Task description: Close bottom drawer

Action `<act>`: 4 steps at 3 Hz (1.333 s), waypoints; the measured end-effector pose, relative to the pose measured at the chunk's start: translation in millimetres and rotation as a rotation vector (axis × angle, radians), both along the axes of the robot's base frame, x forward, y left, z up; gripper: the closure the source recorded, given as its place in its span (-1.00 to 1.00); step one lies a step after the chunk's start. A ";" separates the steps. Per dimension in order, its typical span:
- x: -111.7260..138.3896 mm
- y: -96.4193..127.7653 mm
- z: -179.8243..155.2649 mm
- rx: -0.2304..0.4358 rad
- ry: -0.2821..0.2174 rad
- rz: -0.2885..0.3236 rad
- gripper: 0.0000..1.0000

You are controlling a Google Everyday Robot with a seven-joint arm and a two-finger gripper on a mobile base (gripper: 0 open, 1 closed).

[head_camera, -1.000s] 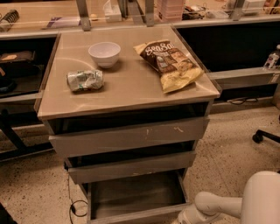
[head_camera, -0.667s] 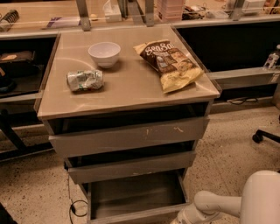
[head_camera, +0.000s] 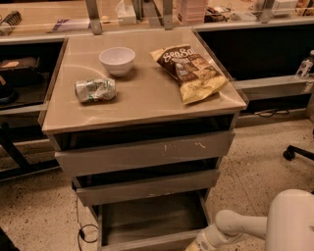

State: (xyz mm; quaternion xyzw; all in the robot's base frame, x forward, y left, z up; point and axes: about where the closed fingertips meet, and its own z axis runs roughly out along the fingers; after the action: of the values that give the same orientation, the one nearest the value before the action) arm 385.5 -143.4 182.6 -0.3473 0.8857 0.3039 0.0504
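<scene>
Near floor (head_camera: 255,162), bottom drawer (head_camera: 147,220) open, gripper (head_camera: 194,245) at its front corner, grip unclear.

Bottom drawer (head_camera: 147,223): front panel cut off by bottom frame edge. Gripper (head_camera: 195,245): at bottom edge, right of centre, by drawer's right front corner; mostly out of frame. Robot body (head_camera: 292,220): lower right corner, cropped. Chair base (head_camera: 297,152): right edge, only leg and caster visible. Bottle (head_camera: 305,65): upper right, label too small to read. Counter clutter (head_camera: 191,7): cropped by top edge, blurred.
</scene>
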 end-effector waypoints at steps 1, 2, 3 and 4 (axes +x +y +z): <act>11.8 3.0 0.3 0.003 -0.009 0.013 1.00; 25.1 5.1 1.9 0.005 -0.021 0.022 1.00; 25.3 5.0 1.9 0.005 -0.022 0.022 0.63; 25.3 5.1 1.9 0.005 -0.022 0.022 0.16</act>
State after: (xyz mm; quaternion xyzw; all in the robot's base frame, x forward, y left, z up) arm 410.8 -138.4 184.5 -0.3600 0.8805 0.3031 0.0576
